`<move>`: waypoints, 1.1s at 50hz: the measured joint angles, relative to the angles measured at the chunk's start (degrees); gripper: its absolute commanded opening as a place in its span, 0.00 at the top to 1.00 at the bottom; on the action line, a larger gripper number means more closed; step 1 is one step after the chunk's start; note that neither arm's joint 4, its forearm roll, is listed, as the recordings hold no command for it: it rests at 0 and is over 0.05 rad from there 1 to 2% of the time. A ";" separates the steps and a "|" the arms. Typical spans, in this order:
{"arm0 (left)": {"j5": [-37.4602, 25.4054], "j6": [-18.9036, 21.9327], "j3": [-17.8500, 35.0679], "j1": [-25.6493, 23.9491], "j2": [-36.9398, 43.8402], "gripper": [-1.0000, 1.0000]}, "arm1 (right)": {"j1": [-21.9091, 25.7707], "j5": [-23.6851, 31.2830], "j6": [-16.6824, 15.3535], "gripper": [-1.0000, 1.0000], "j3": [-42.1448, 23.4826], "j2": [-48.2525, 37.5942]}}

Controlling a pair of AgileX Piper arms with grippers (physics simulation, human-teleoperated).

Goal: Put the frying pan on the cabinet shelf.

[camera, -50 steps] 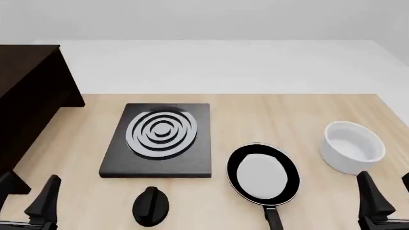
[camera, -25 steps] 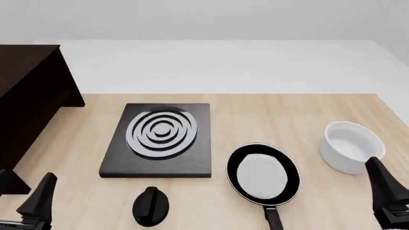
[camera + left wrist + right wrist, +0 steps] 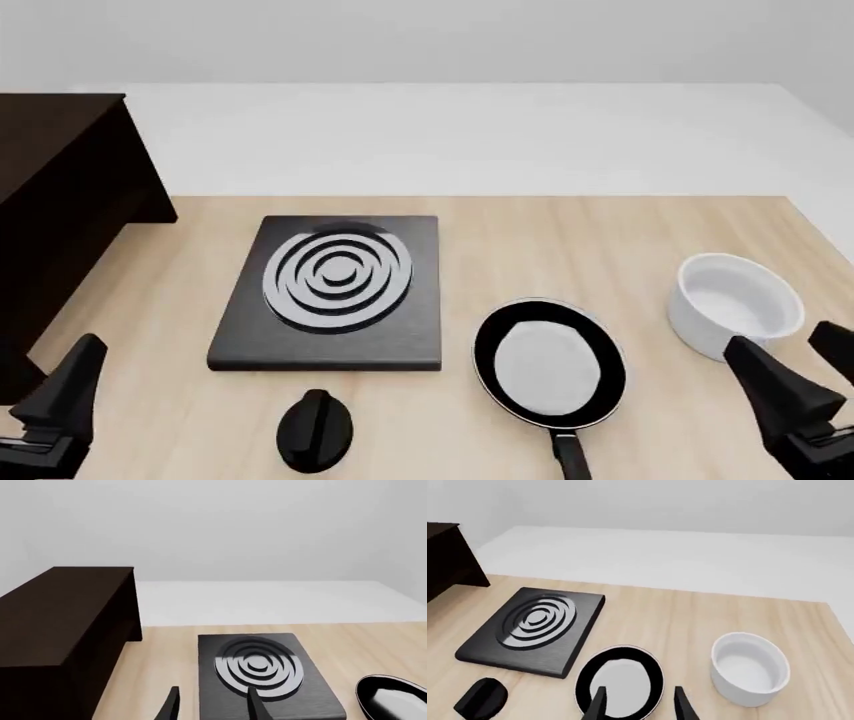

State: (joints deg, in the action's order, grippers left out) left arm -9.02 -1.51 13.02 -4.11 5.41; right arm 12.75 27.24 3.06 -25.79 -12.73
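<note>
Counter [image 3: 561,240], pale wood, carries everything. Largest item: the cabinet shelf [image 3: 54,200], dark brown and boxy with a flat top, at 9 to 10 o'clock of the counter in the front view, nothing on it that I can see. Next, a black square hob [image 3: 334,290] with grey rings near centre, slightly toward 9 o'clock. The frying pan [image 3: 550,365] lies flat on the counter at about 5 o'clock of the hob, close to its corner but apart, pale inner face up, long handle pointing to 6 o'clock toward the arms. White bowl [image 3: 734,305] at 3 o'clock of the pan, near but not touching. Small black knob-like object [image 3: 318,430] at 6 o'clock of the hob. Right pincer [image 3: 639,702] released, fingers parted, holding nothing, hovering by the near side of the white bowl. Left pincer [image 3: 212,707] likewise released and empty, left of the hob, by the cabinet's near end. Judgement: task not begun, pan ungrasped. Risks: a grip far out on the handle could let the pan droop or twist, being heavy at the bowl end; the carry toward 9 o'clock crosses the hob and may clip it or the cabinet's front edge if not lifted high; the reach across may crowd the left arm; the bowl sits close to the right arm's approach and could be nudged.
</note>
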 measured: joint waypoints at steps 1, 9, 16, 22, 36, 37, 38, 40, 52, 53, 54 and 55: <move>0.45 -0.05 0.00 -0.09 0.52 0.00 | 0.44 0.88 0.22 0.00 -0.49 -0.22; 4.58 -0.52 -0.26 -0.44 4.96 0.00 | 4.28 7.83 0.91 0.00 -5.67 -3.11; 9.74 -1.25 -0.74 -0.11 10.26 0.00 | 7.16 12.88 1.96 0.00 -10.88 -7.07; 12.28 -1.59 -1.33 -0.12 12.84 0.00 | 10.41 16.91 4.51 0.00 -14.51 -10.62; 12.10 -0.85 -1.96 -1.54 12.43 0.00 | 13.90 25.15 4.76 0.00 -21.07 -18.13; 12.11 -0.90 -1.98 -1.62 12.43 0.00 | 14.06 25.44 4.76 0.00 -21.22 -18.55; 12.13 -0.96 -2.00 -1.69 12.46 0.00 | 14.29 25.69 4.84 0.00 -21.30 -18.97; 12.26 -1.06 -2.08 -1.84 12.56 0.00 | 14.87 26.07 5.15 0.00 -21.28 -19.79; 12.11 -1.16 -1.79 -1.97 12.47 0.00 | 16.90 25.99 5.38 0.00 -19.30 -23.24; 12.01 -1.18 -1.78 -1.94 12.37 0.00 | 17.02 25.82 5.51 0.00 -18.90 -23.39; 11.88 -1.20 -1.78 -1.92 12.23 0.00 | 17.14 25.65 5.62 0.00 -18.50 -23.52; 11.72 -1.22 -1.80 -1.91 12.05 0.00 | 17.27 25.48 5.74 0.00 -18.11 -23.67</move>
State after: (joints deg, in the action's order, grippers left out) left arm 2.71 -2.72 11.23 -6.01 17.46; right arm 30.02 52.72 8.79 -43.90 -36.39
